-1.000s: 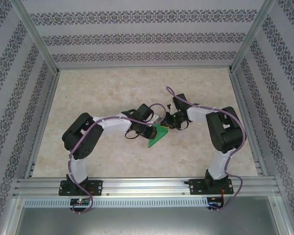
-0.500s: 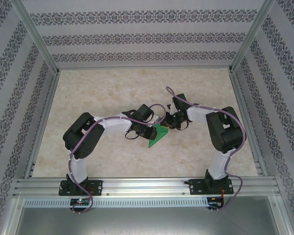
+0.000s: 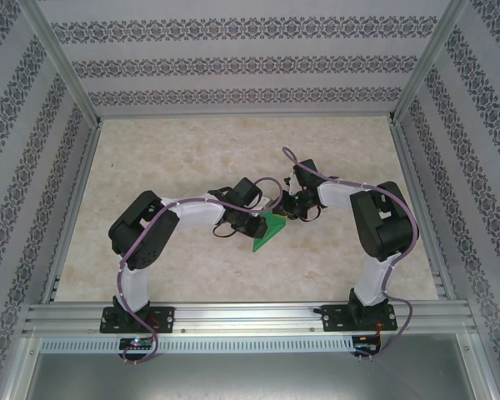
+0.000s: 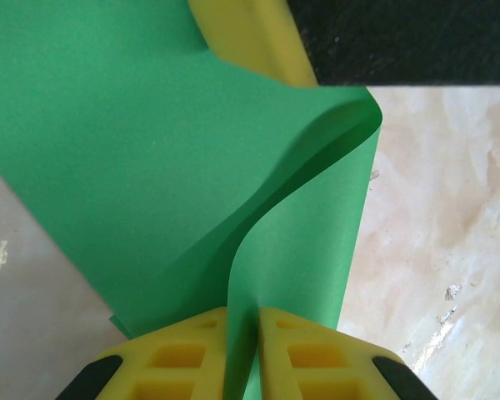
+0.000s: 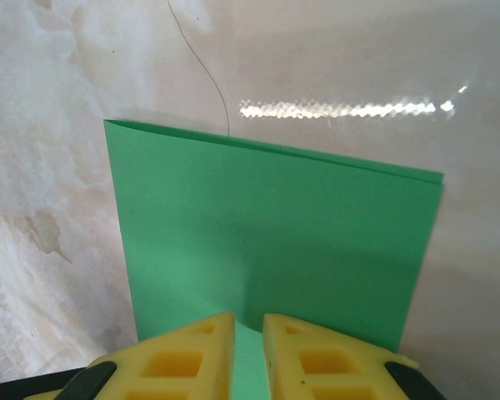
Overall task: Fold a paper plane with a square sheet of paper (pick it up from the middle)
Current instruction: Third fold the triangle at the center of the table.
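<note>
The square sheet of paper is bright green and lies doubled over on the middle of the table, between the two grippers. My left gripper is shut on it: in the left wrist view a curved layer of the sheet runs into the narrow slit between the yellow fingertips of that gripper. My right gripper is shut on the opposite side. In the right wrist view the folded paper spreads away from the gripper, with its fold line at the far end. A yellow finger of the right gripper touches the sheet's near side.
The beige marbled table lies inside an aluminium frame with patterned walls. A rail runs along the near edge and carries both arm bases. A thin dark line marks the tabletop beyond the paper.
The left arm's elbow has crept slightly to the right. The paper and both grips look the same.
</note>
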Robot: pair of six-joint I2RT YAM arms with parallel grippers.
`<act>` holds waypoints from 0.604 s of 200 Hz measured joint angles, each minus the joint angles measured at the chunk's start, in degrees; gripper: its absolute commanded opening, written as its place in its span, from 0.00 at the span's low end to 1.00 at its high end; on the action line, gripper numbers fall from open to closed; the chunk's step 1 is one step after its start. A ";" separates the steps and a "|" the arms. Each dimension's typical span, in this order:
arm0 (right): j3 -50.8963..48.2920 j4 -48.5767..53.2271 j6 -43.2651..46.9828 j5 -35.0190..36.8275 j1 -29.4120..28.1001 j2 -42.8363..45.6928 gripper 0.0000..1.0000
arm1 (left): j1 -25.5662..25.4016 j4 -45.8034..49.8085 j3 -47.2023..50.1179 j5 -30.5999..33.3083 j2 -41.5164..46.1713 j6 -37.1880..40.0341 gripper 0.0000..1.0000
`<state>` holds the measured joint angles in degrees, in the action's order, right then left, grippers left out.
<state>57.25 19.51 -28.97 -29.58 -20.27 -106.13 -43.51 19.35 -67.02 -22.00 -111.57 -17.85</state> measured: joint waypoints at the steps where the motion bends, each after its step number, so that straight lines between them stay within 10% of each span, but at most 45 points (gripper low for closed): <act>1: 0.00 0.00 0.00 0.00 0.00 0.00 0.19 | 0.00 -0.02 0.00 0.00 0.00 0.00 0.17; 121: -14.51 -9.77 -10.01 -0.94 2.34 18.43 0.05 | 0.00 -0.20 0.00 -0.22 -0.15 0.00 0.18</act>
<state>42.74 9.74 -38.98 -30.52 -17.93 -87.70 -43.51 19.16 -67.02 -22.22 -111.72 -17.85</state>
